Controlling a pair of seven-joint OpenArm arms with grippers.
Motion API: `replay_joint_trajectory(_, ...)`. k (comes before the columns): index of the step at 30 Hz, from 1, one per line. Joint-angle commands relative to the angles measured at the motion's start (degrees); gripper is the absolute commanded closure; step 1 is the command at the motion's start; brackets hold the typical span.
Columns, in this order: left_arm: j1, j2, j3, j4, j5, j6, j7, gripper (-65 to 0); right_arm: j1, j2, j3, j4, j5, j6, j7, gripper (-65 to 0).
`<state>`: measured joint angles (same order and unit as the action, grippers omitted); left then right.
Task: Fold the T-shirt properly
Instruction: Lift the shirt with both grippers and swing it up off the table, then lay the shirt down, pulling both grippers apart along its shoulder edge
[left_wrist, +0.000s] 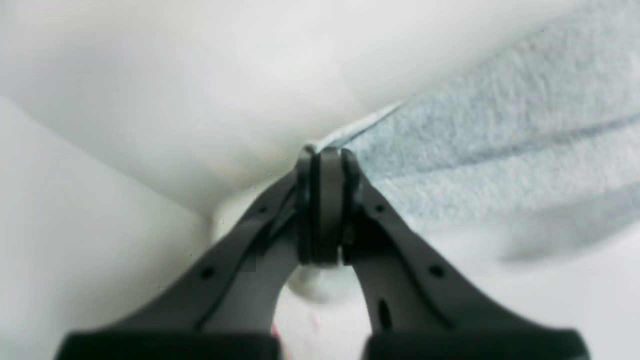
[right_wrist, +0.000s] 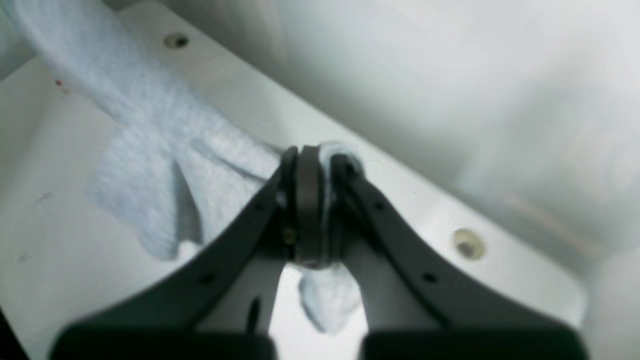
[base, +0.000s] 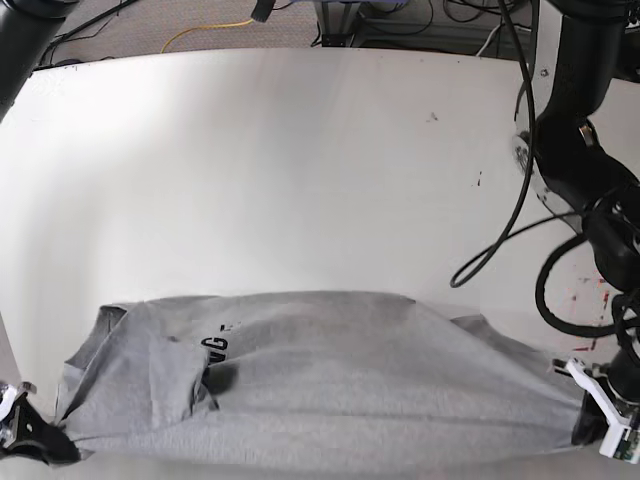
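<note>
Grey T-shirt (base: 330, 385) fabric is held stretched in the air above the white table (base: 300, 160), black lettering partly showing at its left. Left gripper (left_wrist: 325, 155) is clamped tight on a cloth edge at the near right corner. Right gripper (right_wrist: 312, 155), near left, looks likewise pinched onto bunched fabric, though that view is blurry.

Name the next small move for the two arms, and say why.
Probably carry both lifted corners toward the far edge and lower them. The left gripper and right gripper are shut on the T-shirt, stretched in the air above the table.
</note>
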<state>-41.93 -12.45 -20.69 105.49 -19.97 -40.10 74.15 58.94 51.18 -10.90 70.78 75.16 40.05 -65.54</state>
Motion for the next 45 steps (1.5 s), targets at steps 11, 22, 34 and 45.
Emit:
replay_joint_trajectory(11, 20.09, 3.0, -4.06, 5.32, -0.12, 0.1, -1.84, 0.0, -20.65, -1.11, 16.3, 0.82, 1.02, -0.05, 1.58, 0.0)
replay_joint_trajectory(22, 37.05, 3.0, -6.08, 8.31, -0.21, 0.1, -1.75, 0.0, -43.77, -3.93, 28.43, 7.68, 1.37, -0.05, 1.41, 0.0)
replay_joint_trajectory(34, 52.35, 2.65, -7.58, 7.78, 0.14, 0.1, -11.07, 0.0, -64.17, -13.24, 37.75, 12.51, -1.44, -0.05, 1.85, 0.0)
replay_joint_trajectory(45, 58.68, 1.41, -9.07, 7.78, 0.23, 0.1, -11.51, 0.0, -71.9, -27.75, 47.69, 23.24, -27.73, -0.05, 1.76, 0.0)
